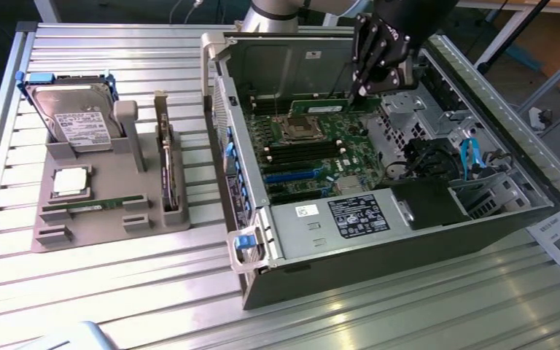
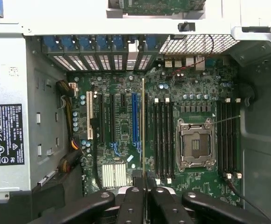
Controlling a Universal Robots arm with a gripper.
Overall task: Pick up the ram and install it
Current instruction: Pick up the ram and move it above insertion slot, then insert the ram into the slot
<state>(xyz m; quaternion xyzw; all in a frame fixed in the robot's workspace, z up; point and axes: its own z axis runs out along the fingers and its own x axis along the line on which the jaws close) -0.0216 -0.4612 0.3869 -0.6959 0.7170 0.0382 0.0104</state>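
Gripping the ram (image 2: 143, 126), the pincer (image 2: 144, 189) was closed on it above the motherboard (image 2: 121, 126) inside the open computer case (image 1: 358, 270). The stick was seen edge-on, close beside the black memory slots (image 2: 163, 135). From that position, a skewed or off-line descent could probably jam it against a slot wall or the socket (image 2: 194, 144), or twist it in the grip. The power supply's label (image 2: 3, 135) carried print too small to read.
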